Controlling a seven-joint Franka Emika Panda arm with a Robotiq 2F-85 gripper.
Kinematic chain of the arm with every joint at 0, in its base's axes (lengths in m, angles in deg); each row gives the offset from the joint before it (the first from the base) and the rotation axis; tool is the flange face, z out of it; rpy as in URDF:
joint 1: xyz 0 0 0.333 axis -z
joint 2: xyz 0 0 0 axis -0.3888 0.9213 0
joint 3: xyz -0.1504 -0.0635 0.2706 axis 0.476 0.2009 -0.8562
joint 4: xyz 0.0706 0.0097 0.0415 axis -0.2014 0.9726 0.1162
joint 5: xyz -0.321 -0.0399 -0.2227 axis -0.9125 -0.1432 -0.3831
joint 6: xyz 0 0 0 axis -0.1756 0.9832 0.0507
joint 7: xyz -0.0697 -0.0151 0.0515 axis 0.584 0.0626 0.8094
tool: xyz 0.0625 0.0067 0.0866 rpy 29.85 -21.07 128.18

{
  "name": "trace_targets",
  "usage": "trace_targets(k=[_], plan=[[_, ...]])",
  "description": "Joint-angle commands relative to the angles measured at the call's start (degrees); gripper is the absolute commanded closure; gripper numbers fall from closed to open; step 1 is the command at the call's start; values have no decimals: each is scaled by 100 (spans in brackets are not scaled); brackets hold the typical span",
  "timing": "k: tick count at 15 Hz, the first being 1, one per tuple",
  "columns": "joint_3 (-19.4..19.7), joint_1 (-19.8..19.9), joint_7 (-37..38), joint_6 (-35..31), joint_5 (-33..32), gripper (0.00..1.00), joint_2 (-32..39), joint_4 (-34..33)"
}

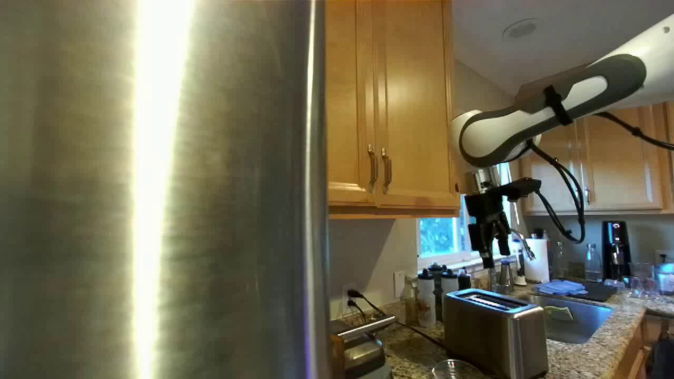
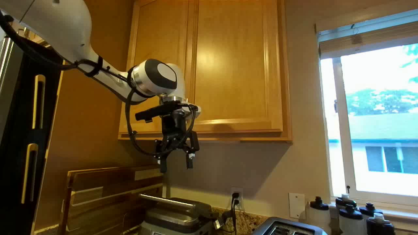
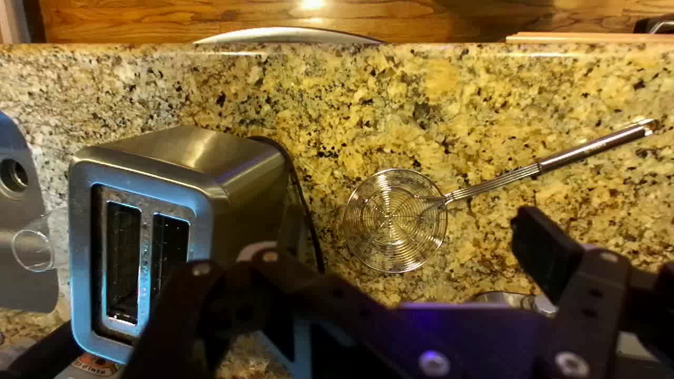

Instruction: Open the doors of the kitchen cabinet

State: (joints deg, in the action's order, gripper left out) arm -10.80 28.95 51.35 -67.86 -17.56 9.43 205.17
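Observation:
The kitchen cabinet (image 1: 405, 211) is honey-coloured wood and hangs on the wall in both exterior views (image 2: 287, 98). Its left door (image 1: 342, 105) and right door (image 1: 416, 105) are shut; both also show in an exterior view as the left door (image 2: 160, 42) and right door (image 2: 235, 68). Two slim vertical handles, left (image 1: 373, 168) and right (image 1: 387, 171), sit near the doors' lower inner edges; the arm hides them in an exterior view. My gripper (image 1: 496, 255) points down, open and empty, apart from the doors. Its fingertips (image 2: 176, 164) appear below the cabinet's bottom edge. The wrist view shows no door.
A steel toaster (image 3: 247, 158) and a wire skimmer (image 3: 395, 221) stand or lie on the granite counter (image 3: 474, 95). A steel-lidded appliance (image 2: 176, 215) and wooden boards (image 2: 104, 199) are under the cabinet. A steel fridge panel (image 1: 237, 189) fills an exterior view's left side. Bottles (image 2: 318, 212) stand by the window.

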Motion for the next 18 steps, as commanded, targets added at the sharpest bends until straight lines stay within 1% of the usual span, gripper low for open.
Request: trace_targets(k=[1,15,18], plan=[[73,-89,24,17,-25,0,3,-11],[73,-89,24,16,-25,0,3,-11],[43,-174,29,-1,133,0,-59,-30]])
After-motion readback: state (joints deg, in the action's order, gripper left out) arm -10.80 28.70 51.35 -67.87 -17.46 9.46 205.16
